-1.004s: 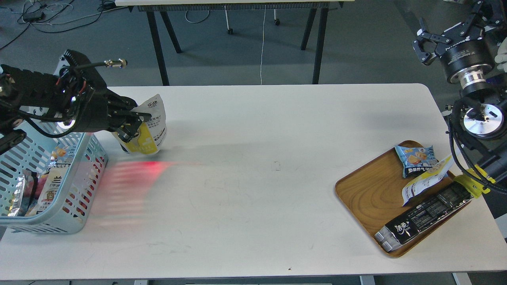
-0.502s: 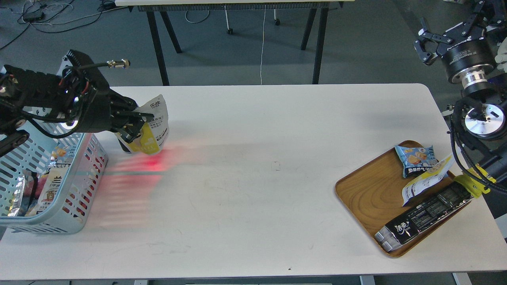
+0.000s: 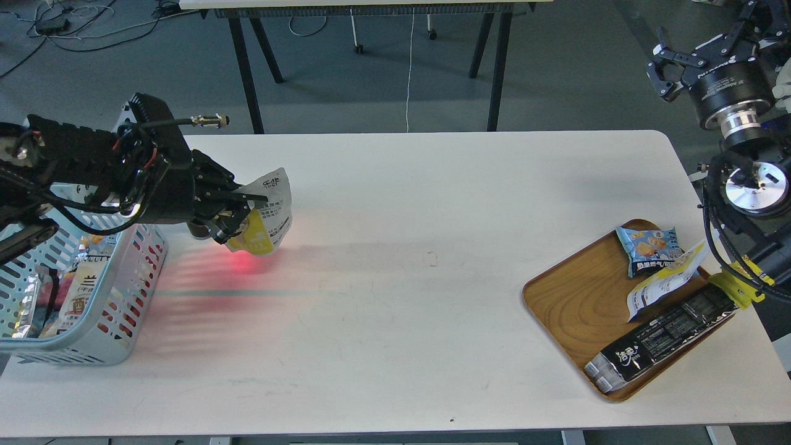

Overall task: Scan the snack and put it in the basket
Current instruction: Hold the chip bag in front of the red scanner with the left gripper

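Snack pouch (image 3: 267, 216) hangs above the white table (image 3: 395, 309), just right of the basket (image 3: 93, 334), pinched in the left gripper (image 3: 238, 213). Far right, the right gripper (image 3: 670, 68) is raised; finger spread unclear.

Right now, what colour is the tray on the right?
Warm brown wood with visible grain, the tray shows best in the head view.

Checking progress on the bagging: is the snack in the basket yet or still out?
Out: the left hand holds the snack above the table, right of the basket.
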Available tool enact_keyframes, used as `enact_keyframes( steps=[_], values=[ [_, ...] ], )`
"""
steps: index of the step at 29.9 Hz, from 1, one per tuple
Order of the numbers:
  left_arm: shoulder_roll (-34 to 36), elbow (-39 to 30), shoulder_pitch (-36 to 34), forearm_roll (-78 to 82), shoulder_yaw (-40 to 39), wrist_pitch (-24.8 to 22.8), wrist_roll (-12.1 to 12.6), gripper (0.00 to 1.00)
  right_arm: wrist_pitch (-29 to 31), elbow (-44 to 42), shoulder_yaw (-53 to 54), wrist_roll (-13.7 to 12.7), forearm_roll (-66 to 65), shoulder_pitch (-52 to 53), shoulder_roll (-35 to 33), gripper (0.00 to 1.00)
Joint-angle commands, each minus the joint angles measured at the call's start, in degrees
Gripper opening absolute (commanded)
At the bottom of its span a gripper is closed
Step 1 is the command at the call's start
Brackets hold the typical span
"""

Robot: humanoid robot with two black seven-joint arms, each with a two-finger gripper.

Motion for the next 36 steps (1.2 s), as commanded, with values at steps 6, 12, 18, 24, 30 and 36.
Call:
enact_keyframes(
  steps=[6, 12, 18, 24, 30, 36],
  values=[
    [-0.8, 6.7, -0.1, 0.0, -0.2, 0.0, 0.2, 0.0, 0.0, 0.0, 0.0, 0.0, 0.0, 0.0, 0.1, 0.99],
    [-0.8, 8.8, -0.3, 0.0, -0.1, 0.0, 0.2, 0.0, 0.0, 0.0, 0.0, 0.0, 0.0, 0.0, 0.1, 0.99],
    [-0.9, 9.4, -0.7, 0.0, -0.3, 0.0, 0.3, 0.0, 0.0, 0.1, 0.0, 0.0, 0.0, 0.3, 0.1, 0.99],
    [-1.5, 7.7, -0.5, 0.0, -0.1, 0.0, 0.0, 0.0, 0.0, 0.0, 0.0, 0.0, -0.1, 0.4, 0.0, 0.99],
    [0.1, 0.4, 0.0, 0.0, 0.2, 0.0, 0.2, 0.0, 0.1, 0.0, 0.0, 0.0, -0.1, 0.3, 0.0, 0.99],
    [3.1, -5.6, 0.0, 0.0, 0.4, 0.0, 0.0, 0.0, 0.0, 0.1, 0.0, 0.0, 0.0, 0.3, 0.0, 0.99]
  ],
)
